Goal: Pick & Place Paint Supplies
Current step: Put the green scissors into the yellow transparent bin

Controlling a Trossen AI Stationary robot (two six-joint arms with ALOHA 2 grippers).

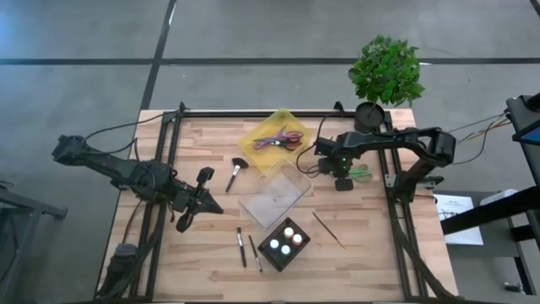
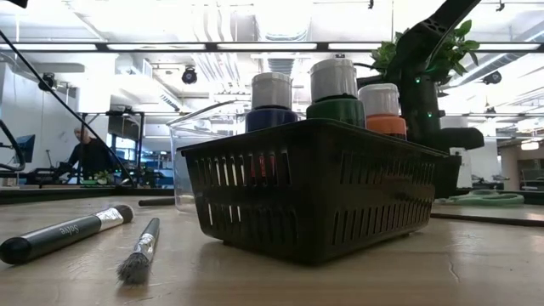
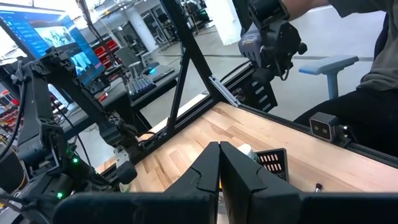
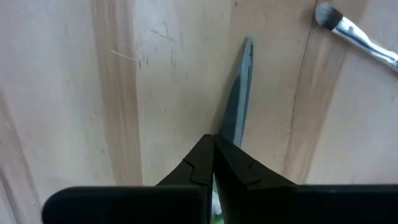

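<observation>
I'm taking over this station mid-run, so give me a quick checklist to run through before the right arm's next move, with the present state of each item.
1. Right gripper shut on the green-handled scissors: ok; the blade shows just past its shut fingers.
2. Scissors lifted off the table: no.
3. Left gripper shut, holding nothing, waiting at the table's left side: ok.
4. Four paint bottles standing in the black basket: ok.
5. All brushes put away: not ok; the fan brush, two brushes left of the basket and a thin one right of it lie loose.
6. Clear container unobstructed: ok.
</observation>
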